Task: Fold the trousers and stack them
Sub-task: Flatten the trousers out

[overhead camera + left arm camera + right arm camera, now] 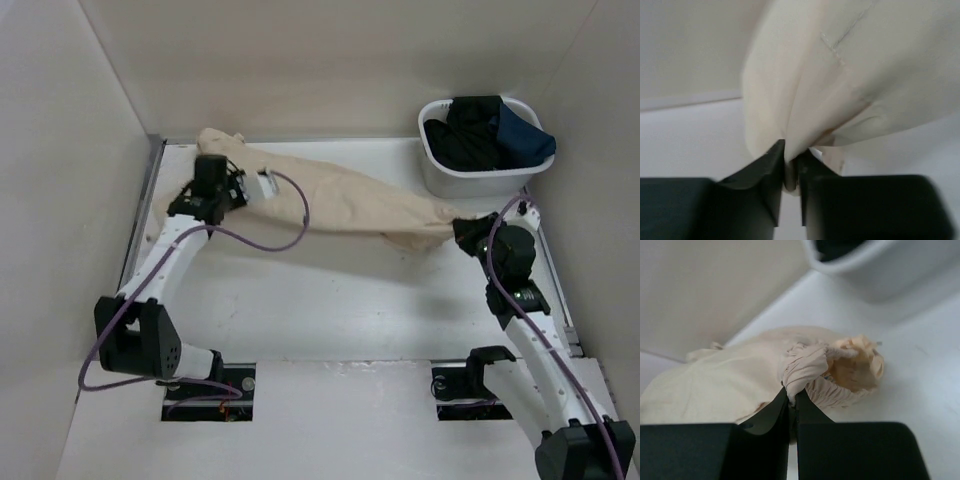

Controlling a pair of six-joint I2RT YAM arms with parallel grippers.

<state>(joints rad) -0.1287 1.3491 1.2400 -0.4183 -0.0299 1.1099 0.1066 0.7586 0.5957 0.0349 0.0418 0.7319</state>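
The white, smooth bench fills the walled cell, and across its far half stretches the pair of trousers, a long band of soft, matte cream cotton running from the far left corner down to the right, throwing a shadow on the bench below it. Just beyond its right end sits a white plastic basket, rounded at the corners, with black and navy garments heaped in it in limp folds.

The left gripper is pinched nearly closed on a smooth fold of the cloth, where a fine stitched seam runs above the fingers. The right gripper is clamped tight on the ankle cuff, a ruched, elastic-gathered rim that puckers into a small open ring beside the fingers. A thin purple cable loops from the left arm.
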